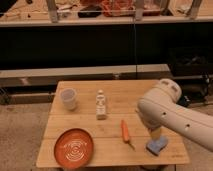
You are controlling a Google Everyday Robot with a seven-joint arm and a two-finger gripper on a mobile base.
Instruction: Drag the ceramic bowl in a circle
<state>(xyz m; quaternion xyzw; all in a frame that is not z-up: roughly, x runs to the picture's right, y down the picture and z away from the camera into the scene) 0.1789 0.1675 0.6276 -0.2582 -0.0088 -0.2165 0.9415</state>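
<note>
The ceramic bowl, a wide shallow orange-red dish with pale rings inside, rests at the front left corner of the wooden table. My white arm reaches in from the right over the table's right side. My gripper hangs below it, mostly hidden by the arm, well above a blue sponge. It stands open with nothing in it. It is far to the right of the bowl and does not touch it.
A translucent plastic cup stands at the back left. A small white bottle is upright in the middle, and an orange carrot lies between bowl and sponge. A dark shelf unit runs behind the table.
</note>
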